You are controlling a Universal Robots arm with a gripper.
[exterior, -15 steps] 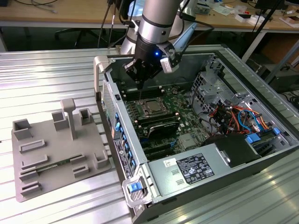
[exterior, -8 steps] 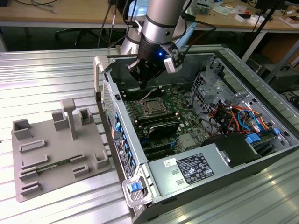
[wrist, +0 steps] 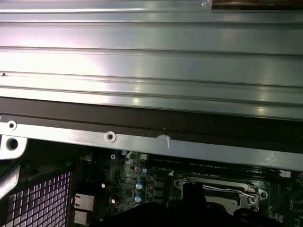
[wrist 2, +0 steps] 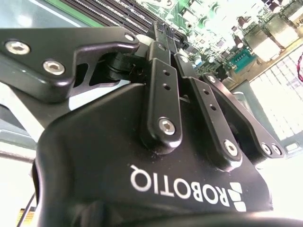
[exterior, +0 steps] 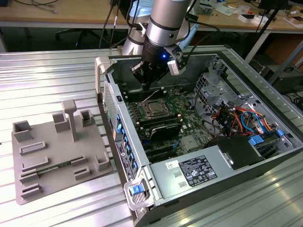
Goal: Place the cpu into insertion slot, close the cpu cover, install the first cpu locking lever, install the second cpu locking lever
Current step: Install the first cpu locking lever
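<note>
Over the open computer case on the ribbed metal bench, I had the claw hanging just above the motherboard, near the insertion slot and a little toward the case's far wall. From the exterior view the slot looked to have a grey square sitting in it, probably the cpu, with the silver frame of the cpu cover around it, though I could not tell whether the cover was fully down or whether either locking lever was latched. In the first wrist view I saw the slot with a thin wire lever lying across its frame. In the second wrist view the claw's fingers seemed drawn close together, narrow rather than wide, and I saw nothing held between them, but their tips were hidden from me. My worry from here was a slip: a thin springy lever could skid off the fingertips if I pushed off-centre, and the tips could then strike the socket or the small capacitors beside it. Pressing down on a cover not properly seated could also strain the pins underneath.
</note>
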